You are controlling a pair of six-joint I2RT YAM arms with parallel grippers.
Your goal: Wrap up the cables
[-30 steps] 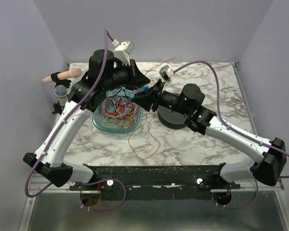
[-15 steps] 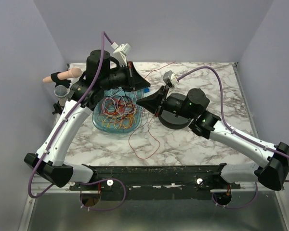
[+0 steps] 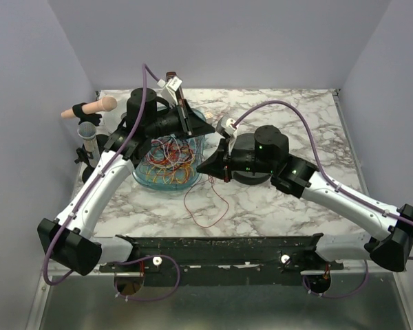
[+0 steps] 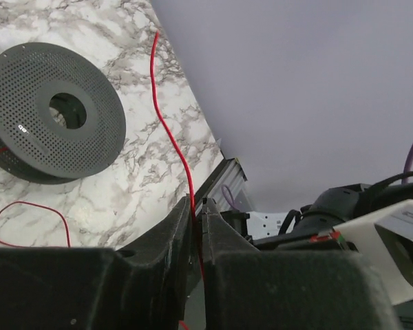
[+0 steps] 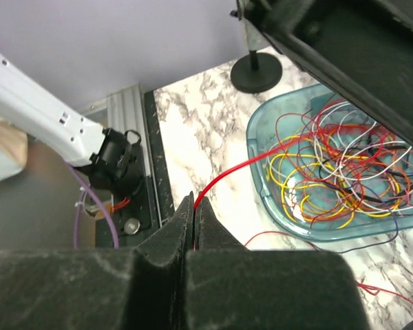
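Now | marble table [image 3: 282, 206] is lying beneath both grippers | blue tray [image 5: 258, 137] is holding tangled cables [image 5: 330, 172] to the left of the right gripper [image 5: 194, 201] | black spool [image 4: 55, 113] is lying to the right of the left gripper [image 4: 197, 203] | right jaws are pinching a red cable [image 5: 227, 175] running toward the tray | left jaws are standing barely apart, a red strand [image 4: 168, 134] threading the gap.

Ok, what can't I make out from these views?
Top view: the right arm covers most of the dark perforated round spool.
Left wrist view: shadow inside the left gripper hides whether it pinches the thin red cable.
Right wrist view: the right gripper is shut on a red strand that vanishes into the tangle in the clear blue plastic tray; unclear if same cable.
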